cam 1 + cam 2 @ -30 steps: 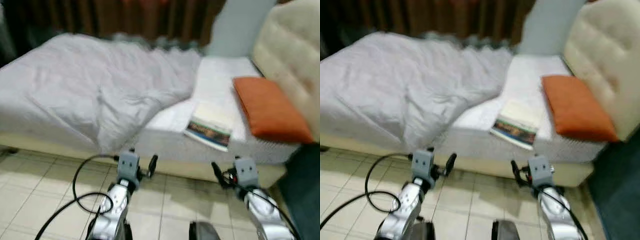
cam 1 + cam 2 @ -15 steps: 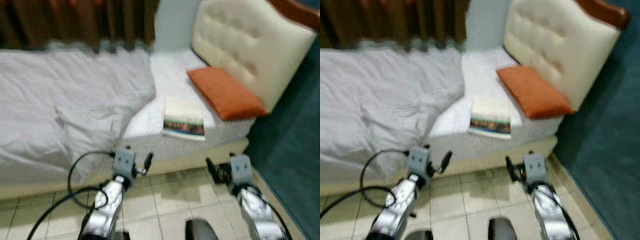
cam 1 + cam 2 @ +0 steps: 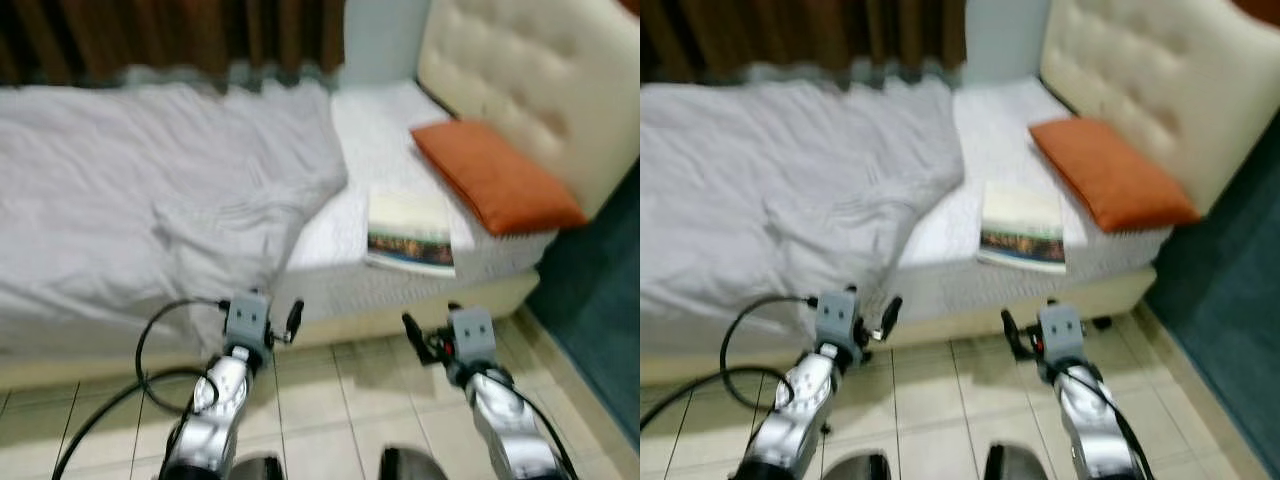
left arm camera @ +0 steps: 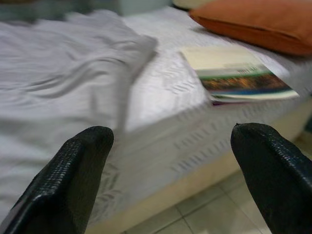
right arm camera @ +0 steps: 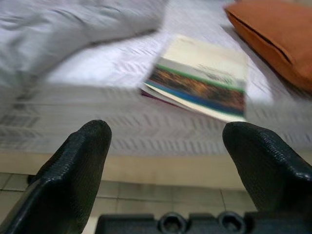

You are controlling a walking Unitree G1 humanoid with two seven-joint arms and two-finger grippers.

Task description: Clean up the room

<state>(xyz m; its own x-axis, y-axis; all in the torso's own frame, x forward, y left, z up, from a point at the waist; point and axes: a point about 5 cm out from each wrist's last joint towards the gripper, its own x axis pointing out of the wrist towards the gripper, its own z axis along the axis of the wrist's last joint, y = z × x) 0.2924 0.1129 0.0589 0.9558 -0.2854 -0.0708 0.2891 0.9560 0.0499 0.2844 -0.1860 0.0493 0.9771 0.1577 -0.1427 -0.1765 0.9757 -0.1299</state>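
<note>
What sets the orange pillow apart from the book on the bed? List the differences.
The orange pillow is plump and plain orange; the book is flat, with a pale cover and a colourful band. The pillow leans against the cream headboard; the book lies flat nearer the mattress edge, beside the rumpled grey blanket. Both rest on the bare white mattress, neither gripper touching them.

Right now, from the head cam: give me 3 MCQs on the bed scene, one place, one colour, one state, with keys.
1. Where is the book?
A. on the floor
B. on the mattress near its front edge
C. on the pillow

2. What colour is the pillow?
A. orange
B. blue
C. white

3. How is the left gripper?
A. shut on the book
B. shut on the blanket
C. open, holding nothing

Key: B, the book lies flat beside the pillow; A, orange against the cream headboard; C, the fingers stand wide apart short of the bed.
</note>
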